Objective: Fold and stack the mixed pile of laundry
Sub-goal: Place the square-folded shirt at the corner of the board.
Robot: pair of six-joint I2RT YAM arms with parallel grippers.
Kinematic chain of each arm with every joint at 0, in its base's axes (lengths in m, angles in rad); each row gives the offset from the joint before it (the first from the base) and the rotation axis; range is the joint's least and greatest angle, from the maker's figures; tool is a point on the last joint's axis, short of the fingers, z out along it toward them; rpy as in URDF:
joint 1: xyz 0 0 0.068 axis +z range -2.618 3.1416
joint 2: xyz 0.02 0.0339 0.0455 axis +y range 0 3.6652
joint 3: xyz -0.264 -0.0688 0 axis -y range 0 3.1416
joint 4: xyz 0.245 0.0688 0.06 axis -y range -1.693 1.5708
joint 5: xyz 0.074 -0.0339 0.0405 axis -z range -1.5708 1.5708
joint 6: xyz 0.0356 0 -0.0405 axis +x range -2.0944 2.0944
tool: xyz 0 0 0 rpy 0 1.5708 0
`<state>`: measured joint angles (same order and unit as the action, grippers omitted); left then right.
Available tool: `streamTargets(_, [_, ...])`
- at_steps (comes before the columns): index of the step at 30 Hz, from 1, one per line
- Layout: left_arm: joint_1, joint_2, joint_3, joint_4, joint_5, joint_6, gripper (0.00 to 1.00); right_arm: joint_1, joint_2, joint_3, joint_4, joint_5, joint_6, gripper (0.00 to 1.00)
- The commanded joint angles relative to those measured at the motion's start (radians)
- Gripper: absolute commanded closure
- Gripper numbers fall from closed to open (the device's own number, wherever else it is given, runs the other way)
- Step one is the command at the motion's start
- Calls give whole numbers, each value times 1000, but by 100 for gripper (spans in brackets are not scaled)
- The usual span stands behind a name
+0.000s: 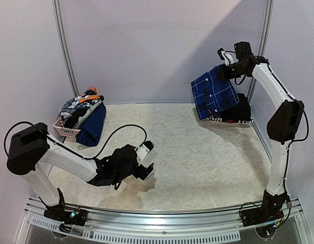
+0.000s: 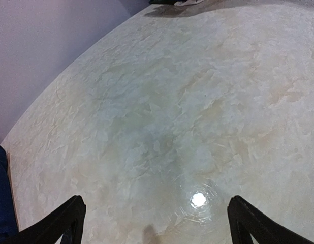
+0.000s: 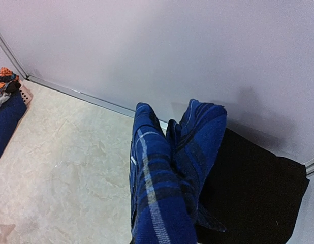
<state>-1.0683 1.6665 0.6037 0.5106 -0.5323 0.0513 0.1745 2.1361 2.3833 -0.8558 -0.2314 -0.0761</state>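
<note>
The blue plaid shirt (image 1: 214, 94) hangs in the air at the back right, and my right gripper (image 1: 222, 72) is shut on its top edge. In the right wrist view the plaid shirt (image 3: 167, 178) fills the foreground and hides the fingers. Below it lies a folded black garment (image 1: 239, 111) (image 3: 253, 188) against the back wall. The mixed laundry pile (image 1: 81, 108) sits at the back left, with a dark blue piece (image 1: 93, 128) draped down its side. My left gripper (image 1: 147, 158) (image 2: 157, 223) hovers low over the bare table, open, with nothing between its fingers.
A small pale lattice basket (image 1: 65, 132) holds the pile at the back left. The marbled tabletop (image 1: 197, 157) is bounded by grey walls behind and on both sides. A dark blue cloth edge (image 2: 2, 203) shows at the left of the left wrist view.
</note>
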Motion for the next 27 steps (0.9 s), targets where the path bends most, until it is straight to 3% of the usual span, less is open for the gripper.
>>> streamTargets(1, [14,25,16,7,14,-5,0,0,-105,36,15,-54,29,100])
streamTargets(12, [14,20,4,6,17,-12,0,-26,-78,26,-3,24,-4,100])
streamTargets(27, [14,57,42,-17,20,0,0,-215,123,63,117,-130,-52,100])
